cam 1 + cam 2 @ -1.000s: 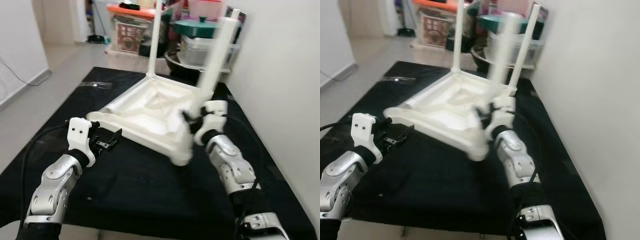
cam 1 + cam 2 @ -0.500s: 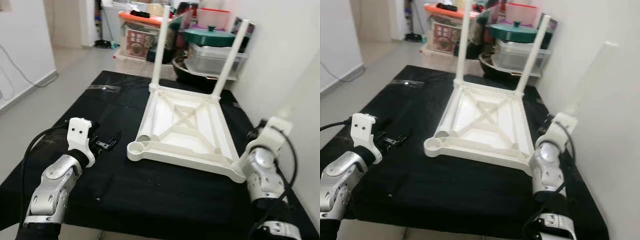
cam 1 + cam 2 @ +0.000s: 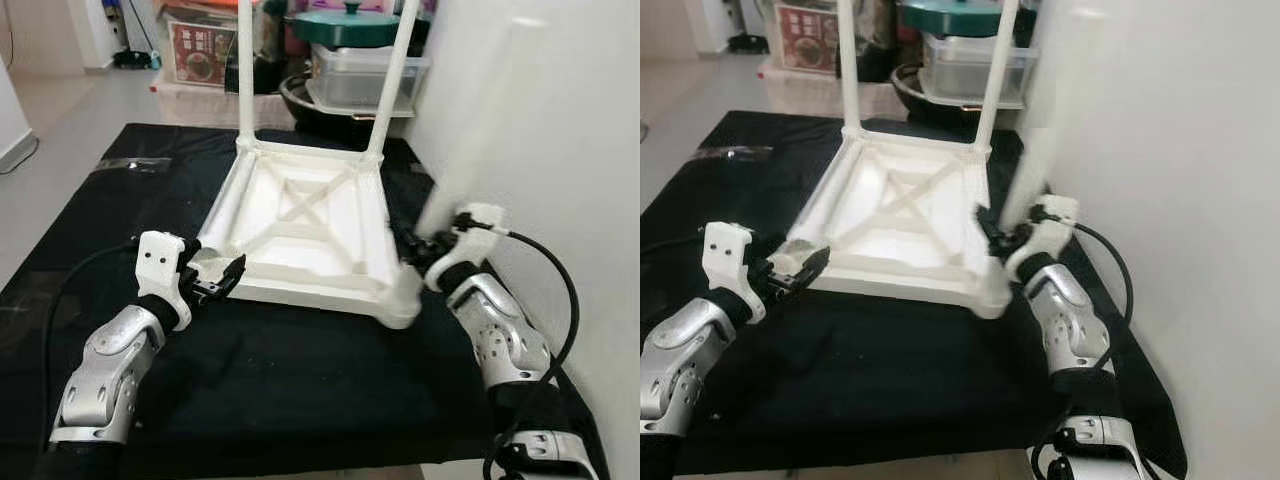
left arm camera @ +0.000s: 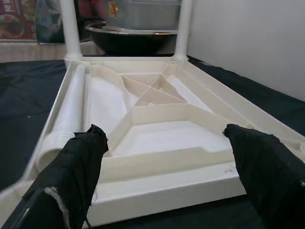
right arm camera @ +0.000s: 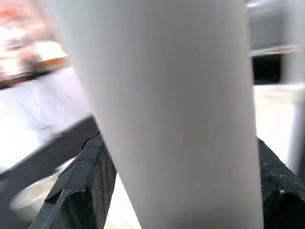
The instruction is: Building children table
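Children's table (image 3: 305, 225) lay upside down on the black surface (image 3: 300, 390), two legs standing at its far corners. Right pincer (image 3: 425, 250) gripped a third white leg (image 3: 475, 120) beside the near right corner socket. Left pincer (image 3: 215, 280) sat spread wide against the near left corner.

Blurred white leg (image 3: 478, 120) in right tool (image 3: 425, 252); 2 rear legs (image 3: 245, 70) cut off.
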Motion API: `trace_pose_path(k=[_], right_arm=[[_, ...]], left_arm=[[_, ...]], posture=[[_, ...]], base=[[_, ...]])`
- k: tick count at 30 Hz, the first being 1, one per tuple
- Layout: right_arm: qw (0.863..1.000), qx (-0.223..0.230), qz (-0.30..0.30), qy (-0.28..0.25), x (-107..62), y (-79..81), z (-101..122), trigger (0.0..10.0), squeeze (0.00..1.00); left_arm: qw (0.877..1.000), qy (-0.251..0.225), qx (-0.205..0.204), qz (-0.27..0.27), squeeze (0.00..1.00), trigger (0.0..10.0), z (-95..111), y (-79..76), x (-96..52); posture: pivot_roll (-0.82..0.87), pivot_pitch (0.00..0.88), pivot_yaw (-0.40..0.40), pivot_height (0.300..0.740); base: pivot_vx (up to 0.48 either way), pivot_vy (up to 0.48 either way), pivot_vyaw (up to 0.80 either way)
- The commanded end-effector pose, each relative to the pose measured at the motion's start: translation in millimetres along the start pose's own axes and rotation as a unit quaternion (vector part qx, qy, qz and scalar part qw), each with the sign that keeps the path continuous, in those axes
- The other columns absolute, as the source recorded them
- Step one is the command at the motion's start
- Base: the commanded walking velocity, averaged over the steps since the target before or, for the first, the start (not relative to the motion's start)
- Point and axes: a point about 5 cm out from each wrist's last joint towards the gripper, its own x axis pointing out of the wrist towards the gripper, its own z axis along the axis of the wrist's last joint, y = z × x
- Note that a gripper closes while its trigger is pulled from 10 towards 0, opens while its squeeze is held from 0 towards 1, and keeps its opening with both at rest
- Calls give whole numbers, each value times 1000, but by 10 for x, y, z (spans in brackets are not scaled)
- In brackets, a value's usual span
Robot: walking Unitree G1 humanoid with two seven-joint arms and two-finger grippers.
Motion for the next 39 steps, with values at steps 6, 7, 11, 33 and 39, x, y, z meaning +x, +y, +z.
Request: trace_pose_path(k=[6, 7, 11, 33, 39], right_arm=[[976, -18, 214, 27, 71, 571, -91, 10000, 0], [976, -18, 214, 27, 71, 571, -91, 10000, 0], [981, -37, 182, 53, 141, 592, -314, 10000, 0], [756, -137, -629, 116, -1034, -864, -420, 0, 0], [830, -80, -542, 107, -648, -715, -431, 10000, 1000]], left_arm=[[1000, 5, 4, -2, 0, 10000, -15, -31, -19], [1000, 5, 4, -2, 0, 10000, -15, -31, -19], [1000, 5, 4, 0, 0, 10000, -20, -30, -36], [1000, 12, -1, -11, 0, 10000, -71, -96, -49], [1000, 10, -2, -18, 0, 10000, -59, -127, -11]], posture=[[98, 0, -134, 740], [98, 0, -134, 740], [103, 0, -136, 740], [62, 0, -113, 740], [67, 0, -113, 740]], base=[[0, 0, 0], [0, 0, 0], [0, 0, 0], [0, 0, 0], [0, 0, 0]])
